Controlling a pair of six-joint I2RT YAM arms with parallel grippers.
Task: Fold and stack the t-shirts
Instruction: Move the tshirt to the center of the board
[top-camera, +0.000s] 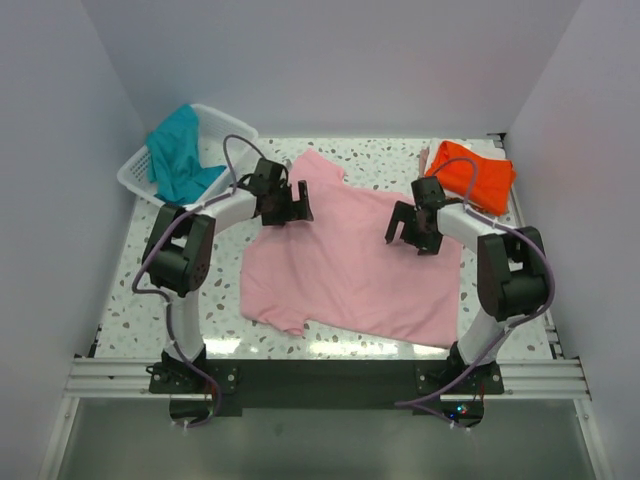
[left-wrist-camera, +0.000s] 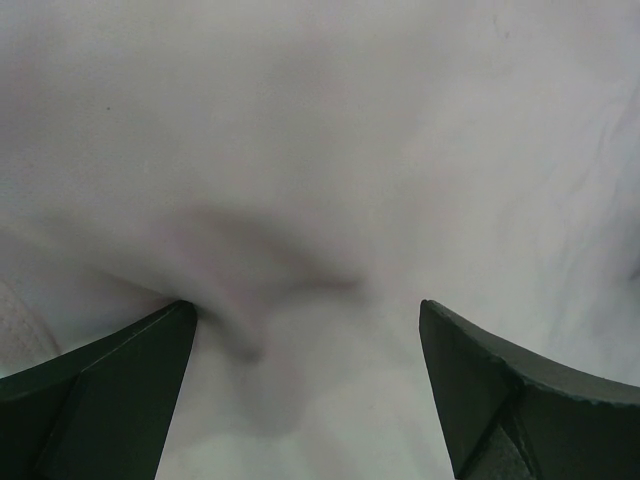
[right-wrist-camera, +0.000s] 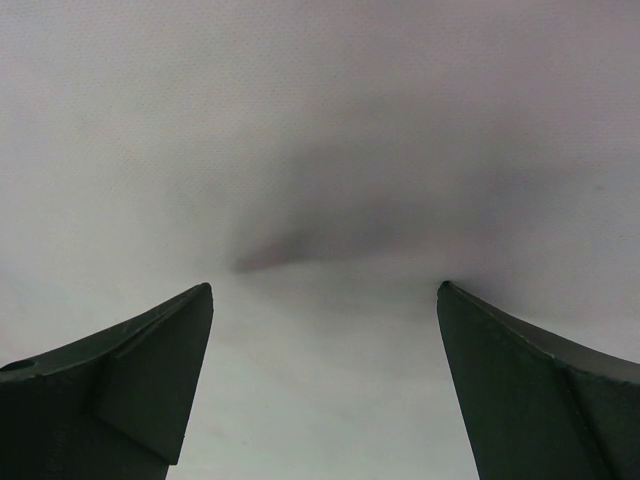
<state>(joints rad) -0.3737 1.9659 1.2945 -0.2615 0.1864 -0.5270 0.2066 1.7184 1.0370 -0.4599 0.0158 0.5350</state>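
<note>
The light pink t-shirt (top-camera: 345, 262) lies spread out in the middle of the table. My left gripper (top-camera: 283, 210) is open over its upper left part, its fingers (left-wrist-camera: 110, 385) pressed down on the pale cloth (left-wrist-camera: 330, 170), which wrinkles between them. My right gripper (top-camera: 408, 235) is open over the shirt's upper right part, its fingers (right-wrist-camera: 150, 360) down on the cloth (right-wrist-camera: 320, 130) with a small crease ahead of them. The bright orange t-shirt (top-camera: 478, 174) lies folded at the back right. The teal t-shirt (top-camera: 182, 165) hangs over the basket at the back left.
The white lattice basket (top-camera: 136, 172) stands at the back left corner. White walls close in the table on three sides. The speckled tabletop (top-camera: 220, 310) shows around the pink shirt. The arm bases sit on the rail (top-camera: 320, 375) at the near edge.
</note>
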